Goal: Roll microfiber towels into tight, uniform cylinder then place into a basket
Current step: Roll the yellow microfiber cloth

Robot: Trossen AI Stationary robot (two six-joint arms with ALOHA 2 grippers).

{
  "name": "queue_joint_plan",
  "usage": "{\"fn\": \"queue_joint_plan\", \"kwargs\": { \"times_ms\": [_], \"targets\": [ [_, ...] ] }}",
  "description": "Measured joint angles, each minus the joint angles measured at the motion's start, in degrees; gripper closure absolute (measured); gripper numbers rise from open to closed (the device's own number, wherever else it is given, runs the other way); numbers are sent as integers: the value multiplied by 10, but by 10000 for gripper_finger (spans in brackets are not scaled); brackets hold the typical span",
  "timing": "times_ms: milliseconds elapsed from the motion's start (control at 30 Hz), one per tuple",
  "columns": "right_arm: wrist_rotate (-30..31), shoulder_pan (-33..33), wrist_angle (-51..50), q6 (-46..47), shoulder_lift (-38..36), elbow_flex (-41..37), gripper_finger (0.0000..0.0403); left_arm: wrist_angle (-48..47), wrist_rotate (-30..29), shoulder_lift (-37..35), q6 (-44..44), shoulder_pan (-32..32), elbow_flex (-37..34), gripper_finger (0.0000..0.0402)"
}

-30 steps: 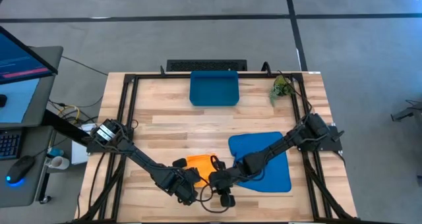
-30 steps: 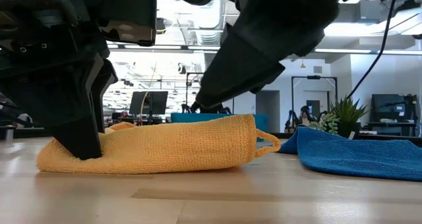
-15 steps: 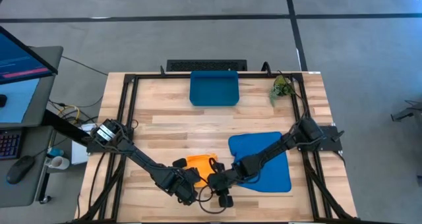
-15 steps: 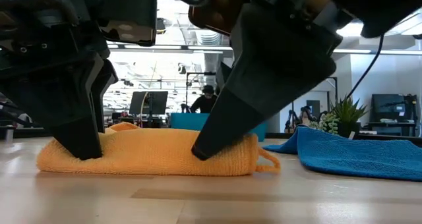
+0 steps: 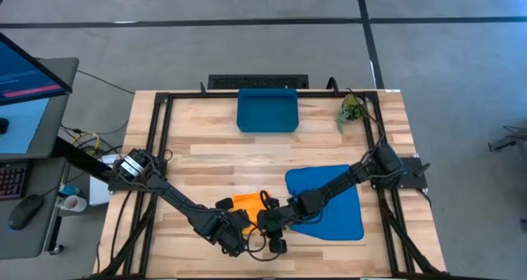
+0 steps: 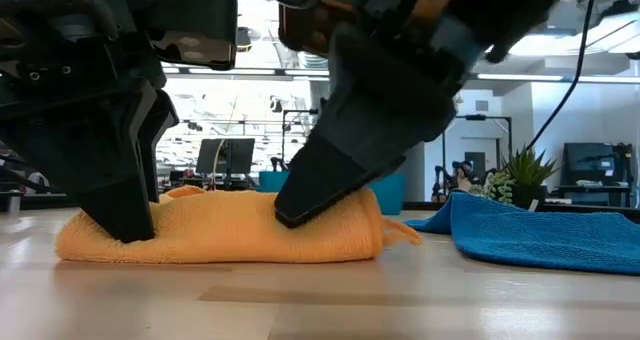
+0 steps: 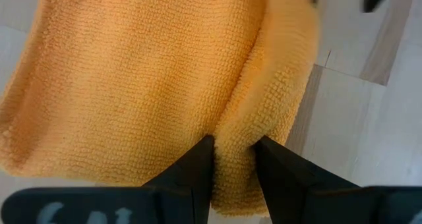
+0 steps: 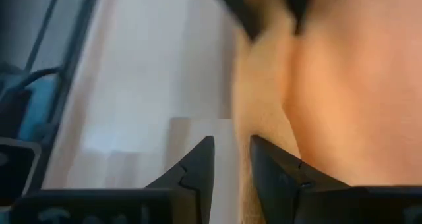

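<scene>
The orange-yellow towel (image 5: 247, 202) lies bunched into a low, long bundle (image 6: 220, 230) on the table near its front edge. My left gripper (image 5: 240, 219) is shut on the bundle's left end, and shows in the low view as my left gripper (image 6: 130, 225). My right gripper (image 5: 265, 217) has come down on the bundle right of its middle, with its fingers close together. The bright blue towel (image 5: 328, 199) is spread flat to the right, under the right arm. The dark-blue basket (image 5: 268, 109) stands at the far edge. My left gripper pinches a raised fold of the towel (image 7: 234, 148) between its two fingers, steeply from above. The bundle rests on the table. My right gripper slants down from the right onto the bundle's top (image 6: 300, 212), which dents under it. The towel's edge (image 8: 245, 184) runs into the narrow gap between the fingers; that view is blurred.
A small green plant (image 5: 352, 109) stands at the far right corner. A black frame (image 5: 156, 148) runs around the tabletop. Bare wood (image 5: 239, 152) lies between the towels and the basket.
My right gripper has sunk from just above the orange towel's right end down onto its top. That end now sits lower and flatter. My left gripper has kept still.
</scene>
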Motion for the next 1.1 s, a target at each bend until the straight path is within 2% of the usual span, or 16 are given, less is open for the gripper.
{"fn": "queue_joint_plan", "kwargs": {
  "times_ms": [200,433,800,967,1100],
  "targets": [
    [21,-23,-26,46,9,2,282,0,-4,0,13,0,0,299],
    [24,-25,-46,62,10,3,282,-11,-48,1,35,-6,3,299],
    [27,-23,-49,71,11,2,282,-131,-141,3,30,-65,85,299],
    [25,-23,-47,71,12,1,282,-89,-207,2,141,-97,96,299],
    [25,-23,-47,72,12,1,282,-40,-208,2,198,-97,78,299]
  ]
}}
